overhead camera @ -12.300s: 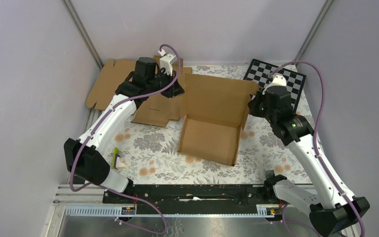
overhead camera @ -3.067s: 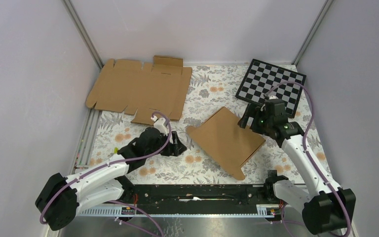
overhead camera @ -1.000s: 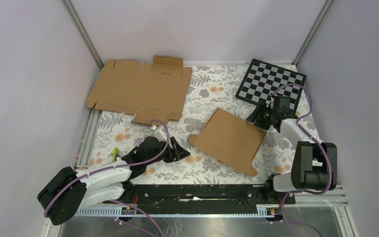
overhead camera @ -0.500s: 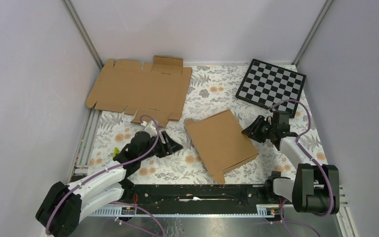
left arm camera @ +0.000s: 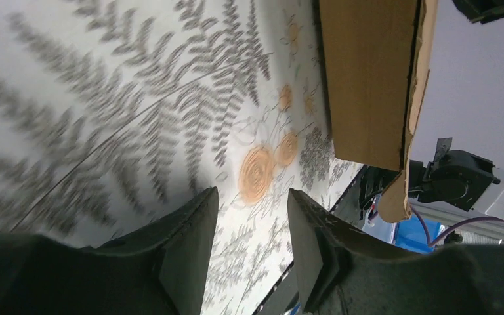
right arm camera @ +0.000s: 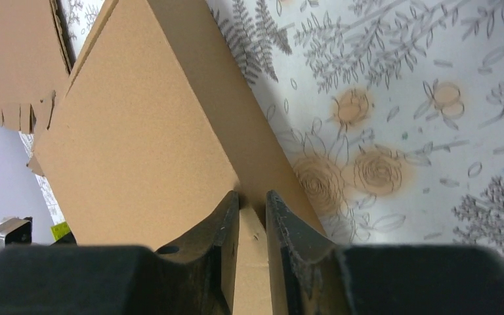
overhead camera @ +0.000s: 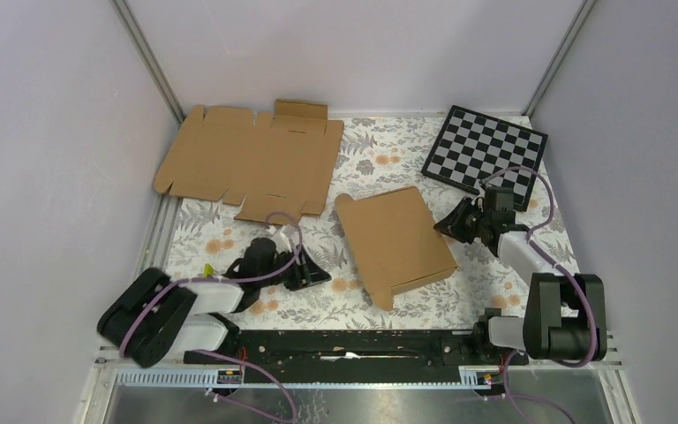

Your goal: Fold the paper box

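- Top view: left gripper (overhead camera: 320, 271) lies low over the desk (overhead camera: 380, 155), a surface under a grey-and-orange floral cloth. Its fingers point right and are moderately apart, with nothing between them.
- Top view: right gripper (overhead camera: 448, 227) is also low and points left. Its tips are just beside the right edge of the plain brown corrugated cardboard paper box (overhead camera: 395, 246). Contact cannot be judged from this height.
- Top view: the paper box is closed into a shallow rectangle. It lies flat mid-desk, skewed to the desk edges, between the two grippers. A small tab sticks out at its near corner.
- Top view: a flat die-cut brown cardboard sheet (overhead camera: 247, 159) lies unfolded at far left. A black-and-white checkerboard (overhead camera: 487, 148) sits at far right. Both are close to the paper box.
- Left wrist view: left gripper (left arm camera: 252, 197) shows a clear gap, through which only the floral desk (left arm camera: 138, 118) is visible. The paper box (left arm camera: 367, 72) is ahead at upper right, apart from the fingers, with its side wall and protruding tab facing the camera.
- Right wrist view: right gripper (right arm camera: 252, 197) is drawn narrow, with only a slim gap left. Cardboard shows through the gap. I cannot tell whether the fingers pinch the paper box (right arm camera: 144, 144) or merely sit at its edge.
- Right wrist view: the lid fills the left of the frame. The cardboard sheet (right arm camera: 13, 52) is beyond it at top left, and the desk (right arm camera: 400, 98) is at right.
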You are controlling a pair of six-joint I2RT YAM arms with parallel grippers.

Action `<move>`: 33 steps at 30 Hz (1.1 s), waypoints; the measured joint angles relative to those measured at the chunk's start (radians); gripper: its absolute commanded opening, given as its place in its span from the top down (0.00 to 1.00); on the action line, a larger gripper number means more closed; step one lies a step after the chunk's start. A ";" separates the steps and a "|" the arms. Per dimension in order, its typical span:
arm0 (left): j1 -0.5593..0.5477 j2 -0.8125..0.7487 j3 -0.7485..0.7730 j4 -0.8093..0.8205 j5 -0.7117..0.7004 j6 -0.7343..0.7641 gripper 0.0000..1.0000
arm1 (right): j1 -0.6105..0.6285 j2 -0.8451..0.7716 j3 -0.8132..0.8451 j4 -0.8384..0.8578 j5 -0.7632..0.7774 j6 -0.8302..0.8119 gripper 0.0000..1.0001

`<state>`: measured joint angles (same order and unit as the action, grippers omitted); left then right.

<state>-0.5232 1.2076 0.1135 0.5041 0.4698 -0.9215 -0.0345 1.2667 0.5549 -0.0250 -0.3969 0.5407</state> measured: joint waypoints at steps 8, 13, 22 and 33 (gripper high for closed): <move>-0.188 0.389 0.196 0.262 -0.031 -0.053 0.61 | 0.000 0.128 0.075 0.058 -0.039 -0.024 0.79; -0.208 0.491 0.184 0.441 -0.092 -0.128 0.63 | 0.000 0.176 0.099 0.093 -0.051 -0.028 0.89; -0.214 0.622 0.168 0.667 -0.179 -0.249 0.69 | -0.002 0.262 0.130 0.171 -0.105 -0.024 1.00; -0.215 0.703 0.190 0.790 -0.229 -0.335 0.73 | -0.097 0.266 0.086 0.219 -0.142 0.014 1.00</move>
<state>-0.7380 1.9102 0.3038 1.2945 0.2413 -1.2564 -0.1310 1.5326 0.6411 0.1940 -0.5392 0.5552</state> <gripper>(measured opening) 0.272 0.184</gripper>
